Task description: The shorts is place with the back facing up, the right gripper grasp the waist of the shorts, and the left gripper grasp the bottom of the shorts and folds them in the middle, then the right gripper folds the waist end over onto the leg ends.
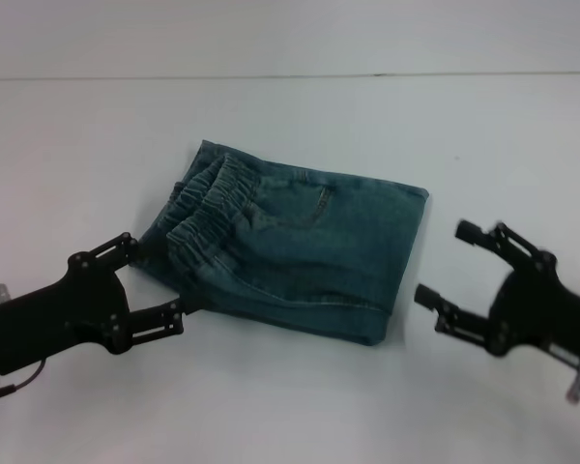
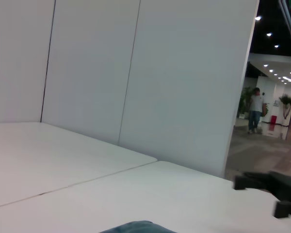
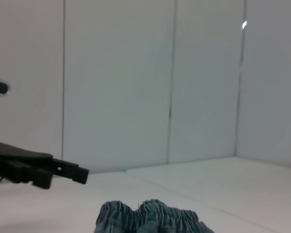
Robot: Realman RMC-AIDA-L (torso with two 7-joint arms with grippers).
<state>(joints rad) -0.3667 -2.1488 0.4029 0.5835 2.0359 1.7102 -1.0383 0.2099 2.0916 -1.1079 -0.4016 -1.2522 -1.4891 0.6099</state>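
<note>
where the folded shorts [image 1: 290,253] lie mid-table [image 1: 271,406], elastic waist toward our left, we see the left gripper [image 1: 155,281] spread wide, fingertips just at the waist edge, grasping nothing; the right gripper [image 1: 449,263] stands released, apart from the cloth.

Test booth in a public hall, white partition panels [image 2: 184,87], white table [image 1: 271,406] (lobby [image 2: 269,141] behind)
</note>
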